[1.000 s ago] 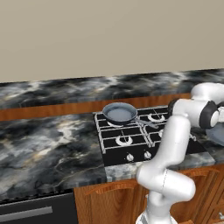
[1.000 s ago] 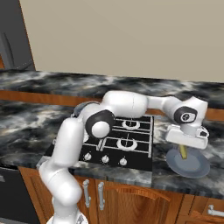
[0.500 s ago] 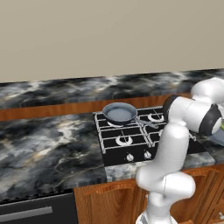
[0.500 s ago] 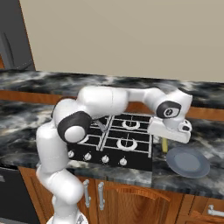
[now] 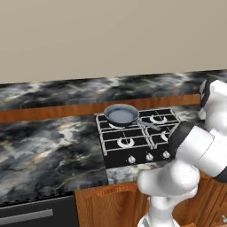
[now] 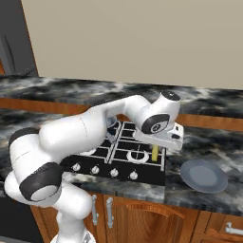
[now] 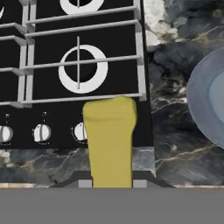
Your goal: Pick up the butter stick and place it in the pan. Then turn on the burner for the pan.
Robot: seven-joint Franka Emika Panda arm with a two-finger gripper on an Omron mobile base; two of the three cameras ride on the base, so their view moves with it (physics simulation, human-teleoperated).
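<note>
Right base view: marble tabletop [image 6: 204, 199], black cooktop [image 6: 118, 163] inset. Pan [image 5: 120, 115] on cooktop's rear left burner; grey plate [image 6: 204, 174] just right of cooktop. Pincer [image 6: 155, 151] clamped on butter stick [image 7: 109, 140], above cooktop's front right corner, nothing obstructing.

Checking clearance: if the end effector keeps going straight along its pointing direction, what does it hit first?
Probably the black cooktop's front right edge: the end effector points down there, and its held pale-yellow butter stick would touch first. Depth unclear.

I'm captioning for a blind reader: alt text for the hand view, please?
The gripper holds the butter stick above the front edge of the black cooktop, over its silver knobs. A grey plate lies on the marble counter beside.
</note>
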